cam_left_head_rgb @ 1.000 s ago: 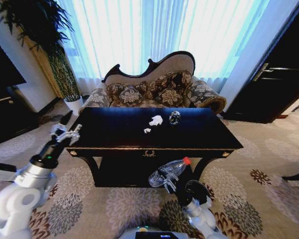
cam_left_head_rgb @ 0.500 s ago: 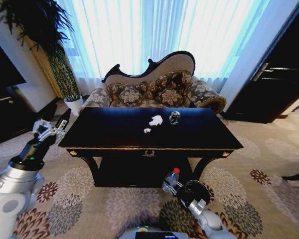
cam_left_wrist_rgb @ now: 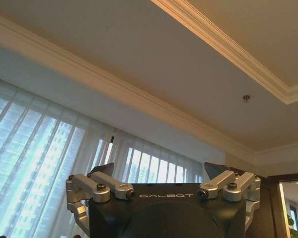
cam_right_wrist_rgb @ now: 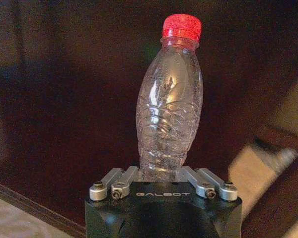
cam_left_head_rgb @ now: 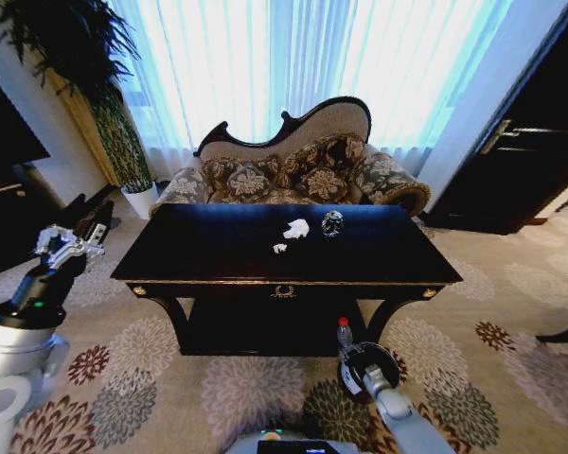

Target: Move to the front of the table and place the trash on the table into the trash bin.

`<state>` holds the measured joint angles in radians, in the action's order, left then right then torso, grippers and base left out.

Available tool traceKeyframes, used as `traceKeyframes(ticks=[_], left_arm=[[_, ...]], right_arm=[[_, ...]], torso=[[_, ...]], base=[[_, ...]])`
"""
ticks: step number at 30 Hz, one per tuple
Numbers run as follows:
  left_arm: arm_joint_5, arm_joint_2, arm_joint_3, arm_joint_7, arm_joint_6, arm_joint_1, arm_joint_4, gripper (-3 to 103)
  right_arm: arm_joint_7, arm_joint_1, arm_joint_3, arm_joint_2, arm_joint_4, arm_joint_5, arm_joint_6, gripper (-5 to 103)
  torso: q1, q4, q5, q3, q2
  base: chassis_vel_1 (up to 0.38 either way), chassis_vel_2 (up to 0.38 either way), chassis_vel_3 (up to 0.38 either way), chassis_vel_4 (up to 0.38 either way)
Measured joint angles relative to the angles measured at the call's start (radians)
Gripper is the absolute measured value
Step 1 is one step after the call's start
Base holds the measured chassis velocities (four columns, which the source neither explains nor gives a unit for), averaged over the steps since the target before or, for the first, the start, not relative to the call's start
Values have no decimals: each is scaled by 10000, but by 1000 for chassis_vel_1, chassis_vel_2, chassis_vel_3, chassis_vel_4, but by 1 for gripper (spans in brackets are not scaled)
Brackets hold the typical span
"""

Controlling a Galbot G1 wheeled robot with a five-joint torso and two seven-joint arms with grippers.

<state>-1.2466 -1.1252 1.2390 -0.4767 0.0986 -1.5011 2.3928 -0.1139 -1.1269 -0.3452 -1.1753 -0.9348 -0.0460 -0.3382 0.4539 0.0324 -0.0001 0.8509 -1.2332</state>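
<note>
We hold the clear plastic bottle with the red cap (cam_right_wrist_rgb: 170, 109) by its base in our right gripper (cam_right_wrist_rgb: 161, 173), low before the dark glossy wooden table (cam_left_head_rgb: 218, 260), jaws closed on it. The black trash bin (cam_left_head_rgb: 364, 362) sits alongside; the bottle, held so low down, may tip and miss the rim. Our left gripper (cam_left_head_rgb: 68, 240), jaws spread empty, hangs off the table's left end.

The large dark glossy wooden table (cam_left_head_rgb: 218, 260) carries white wadded paper bits (cam_left_head_rgb: 295, 229) and a dark silvery ball (cam_left_head_rgb: 332, 223) near its back edge

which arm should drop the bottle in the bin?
Right. The right gripper already clamps the clear plastic red-capped bottle, right beside the small black cylindrical bin. The left gripper hangs open, far left.
</note>
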Motion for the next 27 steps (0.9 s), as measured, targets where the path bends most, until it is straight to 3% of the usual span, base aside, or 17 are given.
traceKeyframes(ticks=[3,6,18,23,27], left_arm=[[-119,63,62,-5,27,9,-54,100],[-116,89,-73,-15,30,84,-134,100],[-55,63,-456,-111,34,358,-287,100],[-45,5,-620,-183,28,441,-309,100],[-64,50,-579,-266,3,459,-389,100]], right_arm=[[474,447,68,-39,527,-235,791,24],[671,633,86,-27,920,-441,1032,24],[1466,1326,34,290,2590,-640,1141,24],[2600,1441,122,371,2563,-1991,2151,24],[2610,1490,156,413,2675,-3006,2253,24]], torso=[[1,-1,-1,0,1],[0,-1,0,0,0],[0,2,-3,0,0],[1,1,1,0,1],[0,1,1,0,0]], base=[[0,0,0,0],[0,0,0,0],[0,0,0,0],[0,0,0,0],[0,0,0,0]])
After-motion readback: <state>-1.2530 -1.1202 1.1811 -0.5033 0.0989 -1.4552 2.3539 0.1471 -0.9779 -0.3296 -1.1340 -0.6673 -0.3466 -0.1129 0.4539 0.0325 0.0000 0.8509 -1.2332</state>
